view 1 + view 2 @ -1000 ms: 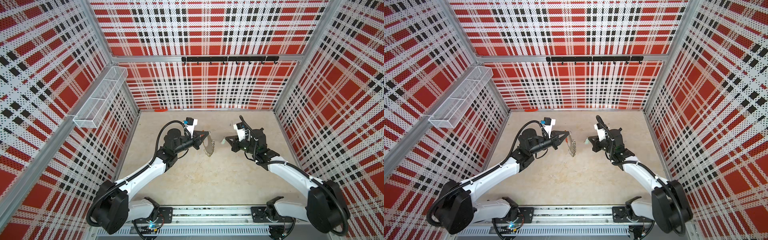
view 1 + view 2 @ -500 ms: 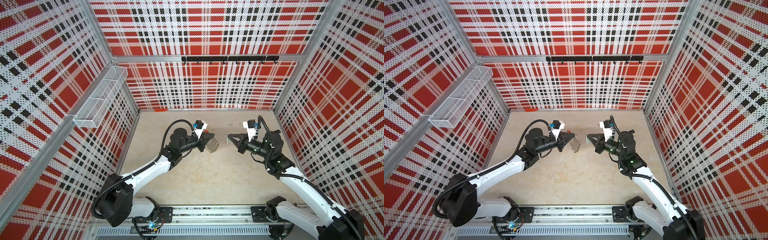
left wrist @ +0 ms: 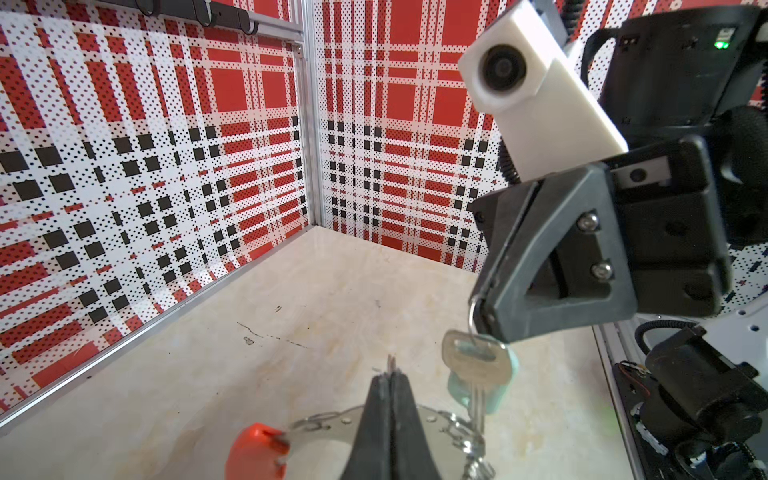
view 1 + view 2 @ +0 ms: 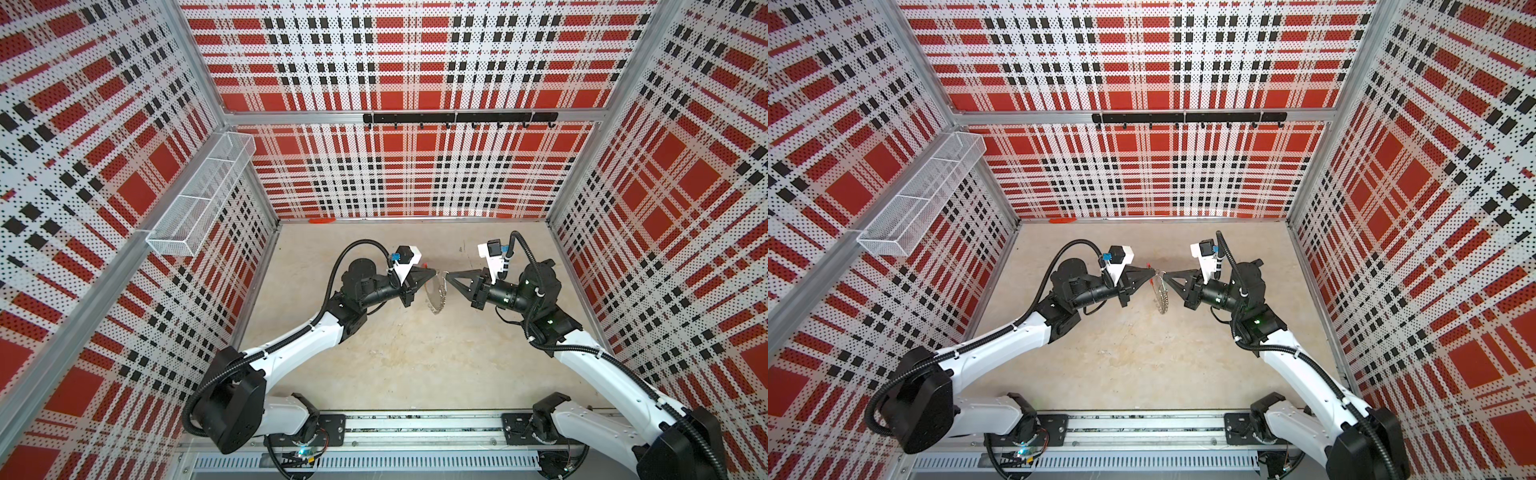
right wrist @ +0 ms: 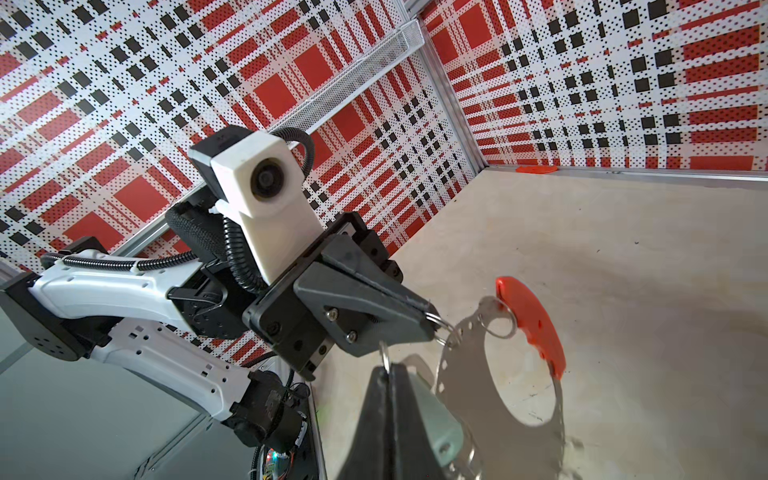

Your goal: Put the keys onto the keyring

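My left gripper (image 4: 435,272) is shut on a small wire loop of the keyring (image 4: 436,297), a flat silvery crescent with an orange handle (image 5: 532,324), which hangs above the floor in both top views. My right gripper (image 4: 449,275) is shut on the thin ring of the keys (image 3: 476,365), a silver key with a pale teal tag (image 3: 505,390) dangling below its tip. The two tips almost touch. In the left wrist view the left gripper (image 3: 390,374) pinches a wire loop, with the keyring (image 3: 332,419) beneath. In the right wrist view the right gripper (image 5: 388,368) has the tag (image 5: 440,428) beside it.
A white wire basket (image 4: 199,199) is fixed to the left wall. A black hook rail (image 4: 457,118) runs along the back wall. A small orange piece (image 4: 322,221) lies at the floor's back edge. Plaid walls enclose three sides; the arms' base rail (image 4: 415,424) runs along the front.
Both grippers have closed in on each other until their tips nearly meet. The right arm's elbow swung out to the right. The keyring swung with the left gripper.
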You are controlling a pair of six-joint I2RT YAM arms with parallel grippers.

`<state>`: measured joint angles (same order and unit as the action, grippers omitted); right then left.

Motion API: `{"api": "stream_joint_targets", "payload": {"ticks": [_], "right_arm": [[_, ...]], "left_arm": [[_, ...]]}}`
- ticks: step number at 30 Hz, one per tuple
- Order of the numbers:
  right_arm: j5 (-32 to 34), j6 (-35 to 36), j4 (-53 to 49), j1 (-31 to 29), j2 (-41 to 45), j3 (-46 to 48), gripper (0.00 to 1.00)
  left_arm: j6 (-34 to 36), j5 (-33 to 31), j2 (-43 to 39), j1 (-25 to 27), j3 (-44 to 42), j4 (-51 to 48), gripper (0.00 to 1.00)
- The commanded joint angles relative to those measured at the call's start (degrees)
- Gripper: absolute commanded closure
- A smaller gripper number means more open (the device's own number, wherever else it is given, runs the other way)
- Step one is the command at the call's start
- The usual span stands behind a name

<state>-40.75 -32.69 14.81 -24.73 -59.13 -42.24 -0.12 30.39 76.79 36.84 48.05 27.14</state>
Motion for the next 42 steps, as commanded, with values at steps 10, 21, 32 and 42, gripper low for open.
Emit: {"api": "stream_joint_targets", "payload": {"ticks": [10, 21, 32, 42], "right_arm": [[2.4, 3.1, -0.8, -0.8, -2.9, -3.9, 1.0], [6.0, 7.2, -4.9, -2.1, -4.4, -6.0, 1.0], [8.6, 9.9, -7.5, -3.0, -3.2, -5.9, 1.0], [8.4, 11.4, -8.1, -3.1, -1.6, -5.3, 1.0]], "left_arm": [[-1.3, 2.2, 0.7, 0.6, 2.7, 3.6, 1.0], [-2.9, 3.2, 0.7, 0.3, 2.8, 4.1, 1.0], [-4.4, 3.7, 0.9, -0.4, 3.2, 4.2, 1.0], [-5.4, 3.8, 1.5, -0.6, 3.6, 4.6, 1.0]]}}
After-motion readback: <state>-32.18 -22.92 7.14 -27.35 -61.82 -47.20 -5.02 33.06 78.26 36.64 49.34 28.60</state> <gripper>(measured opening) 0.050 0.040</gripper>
